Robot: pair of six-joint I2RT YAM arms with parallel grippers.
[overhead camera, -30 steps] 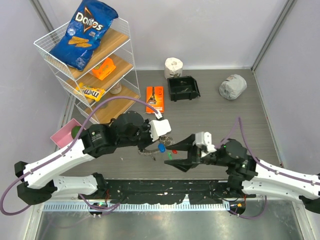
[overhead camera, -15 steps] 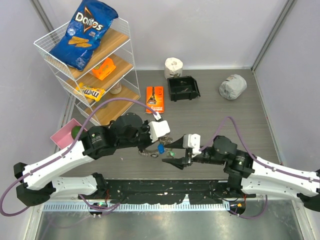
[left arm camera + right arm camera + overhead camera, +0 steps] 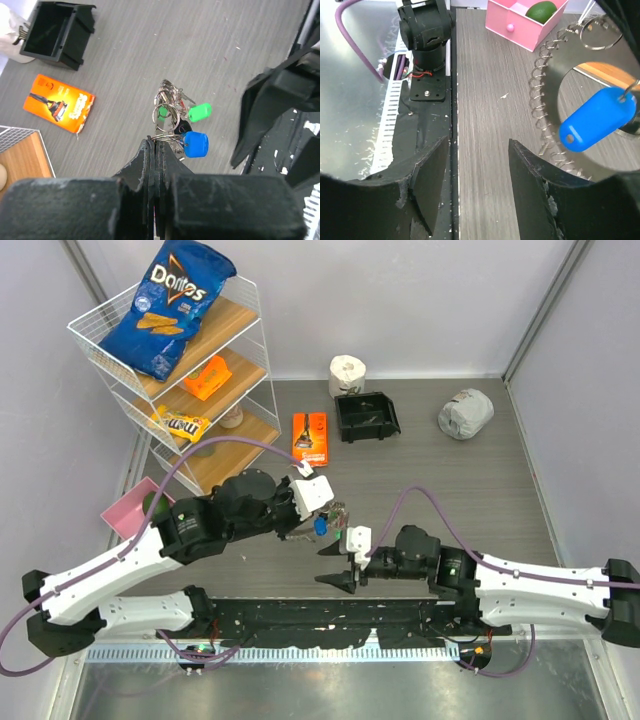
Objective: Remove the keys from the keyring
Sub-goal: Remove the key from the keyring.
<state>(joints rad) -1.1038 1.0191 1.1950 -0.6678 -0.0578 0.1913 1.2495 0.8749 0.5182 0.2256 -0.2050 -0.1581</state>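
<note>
Left pincer (image 3: 155, 146) clamped on keyring (image 3: 538, 100) — one blue key (image 3: 195, 144), two green keys (image 3: 200, 111) hanging. Right pincer (image 3: 476, 145) partly open.

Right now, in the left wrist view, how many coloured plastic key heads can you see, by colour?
Blue key head: 1
Green key head: 2
Total: 3, all on the keyring pinched in the left gripper.

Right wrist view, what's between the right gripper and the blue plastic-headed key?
In the right wrist view, the fringed silver keyring crosses that gap over grey tabletop; the open right gripper touches neither ring nor blue key.
</note>
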